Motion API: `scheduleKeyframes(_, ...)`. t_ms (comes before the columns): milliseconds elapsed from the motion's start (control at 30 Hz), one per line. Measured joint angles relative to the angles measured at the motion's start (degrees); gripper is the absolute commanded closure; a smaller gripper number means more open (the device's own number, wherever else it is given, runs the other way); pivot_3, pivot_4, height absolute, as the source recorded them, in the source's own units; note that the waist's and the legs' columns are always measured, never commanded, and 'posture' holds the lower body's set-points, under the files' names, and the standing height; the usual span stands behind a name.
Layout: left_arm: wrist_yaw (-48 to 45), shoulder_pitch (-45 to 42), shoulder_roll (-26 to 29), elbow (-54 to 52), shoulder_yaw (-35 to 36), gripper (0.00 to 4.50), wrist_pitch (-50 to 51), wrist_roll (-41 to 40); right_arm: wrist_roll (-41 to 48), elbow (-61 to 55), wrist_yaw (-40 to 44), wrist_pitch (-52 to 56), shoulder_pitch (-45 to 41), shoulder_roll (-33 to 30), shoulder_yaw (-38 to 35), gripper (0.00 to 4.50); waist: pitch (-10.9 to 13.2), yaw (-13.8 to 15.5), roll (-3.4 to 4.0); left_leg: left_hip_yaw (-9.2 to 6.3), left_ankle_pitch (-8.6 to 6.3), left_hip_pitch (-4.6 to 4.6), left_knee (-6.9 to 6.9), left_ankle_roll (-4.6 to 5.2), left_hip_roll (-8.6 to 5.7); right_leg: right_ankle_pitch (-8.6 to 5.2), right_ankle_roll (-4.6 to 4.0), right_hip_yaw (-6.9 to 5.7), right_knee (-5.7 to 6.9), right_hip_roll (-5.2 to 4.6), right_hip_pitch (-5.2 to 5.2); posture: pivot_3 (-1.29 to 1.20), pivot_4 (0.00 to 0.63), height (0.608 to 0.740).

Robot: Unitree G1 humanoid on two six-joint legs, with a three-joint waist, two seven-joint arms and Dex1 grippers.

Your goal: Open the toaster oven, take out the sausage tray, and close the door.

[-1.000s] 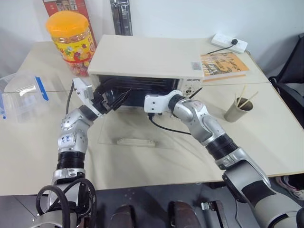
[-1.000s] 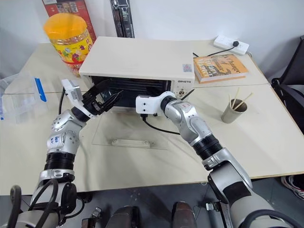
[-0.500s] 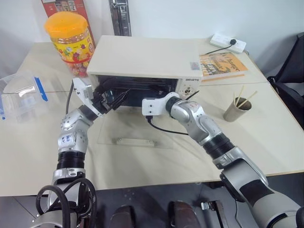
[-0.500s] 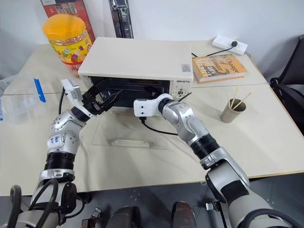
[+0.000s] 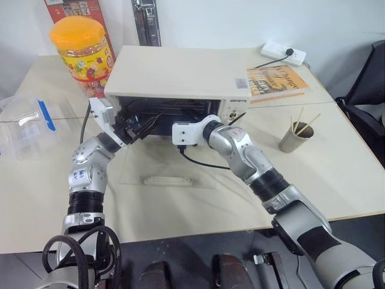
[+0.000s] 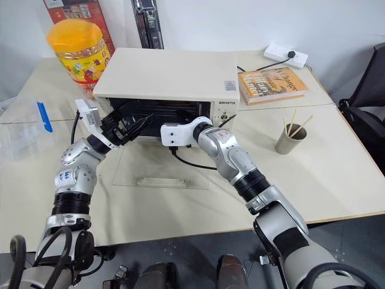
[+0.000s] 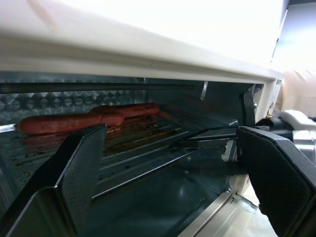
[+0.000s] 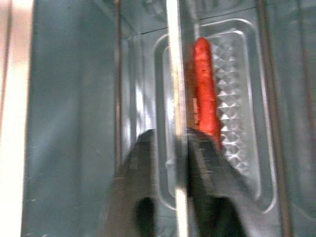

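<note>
We find the toaster oven on the table with its door lying flat open in front. The sausage tray sits inside on the rack, sausages toward the back. The right tool is closing on the tray's front edge. The left tool stands released at the oven mouth, grasping nothing.

The right gripper is closing on the sausage tray's edge.

My surface carries the toaster oven, candy jar far left, book, cup right.
</note>
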Motion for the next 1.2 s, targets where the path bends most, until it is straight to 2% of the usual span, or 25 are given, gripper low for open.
scheduleKeyframes(533,0.35,-4.54,-0.50,4.93,-0.21,0.00,-1.03,0.52,-2.11,-9.80,2.66,2.11,5.88,0.16,0.22,4.48,0.00,-0.28,-0.01,0.05,0.01,0.06,-0.06,-0.02,0.00,0.00,0.00,0.04,0.00,0.02,-0.01,0.00,0.150,0.740)
scheduleKeyframes(967,-0.14,-4.57,-0.52,4.94,-0.35,0.00,-0.87,0.50,-2.65,-18.34,5.06,1.90,11.20,-2.61,0.32,4.48,0.00,-0.08,-0.01,0.05,0.01,0.05,-0.06,-0.02,0.00,0.00,0.00,0.05,-0.01,0.02,-0.01,0.00,0.150,0.740)
scheduleKeyframes(1067,-0.16,-4.57,-0.45,4.90,-0.35,0.00,-0.79,0.48,-3.24,-18.32,5.31,1.99,11.17,-2.55,0.45,3.74,0.00,-0.08,-0.01,0.05,0.01,0.06,-0.06,-0.02,0.00,0.00,0.00,0.05,-0.01,0.02,-0.01,0.00,0.150,0.740)
scheduleKeyframes(1200,-0.55,-4.56,0.16,4.81,-0.35,0.00,-0.42,0.47,-3.70,-17.47,6.12,2.90,11.07,-1.43,1.00,2.52,0.00,-0.10,-0.01,0.05,0.01,0.05,-0.06,-0.02,0.00,0.00,0.00,0.05,-0.01,0.02,-0.01,0.00,0.150,0.740)
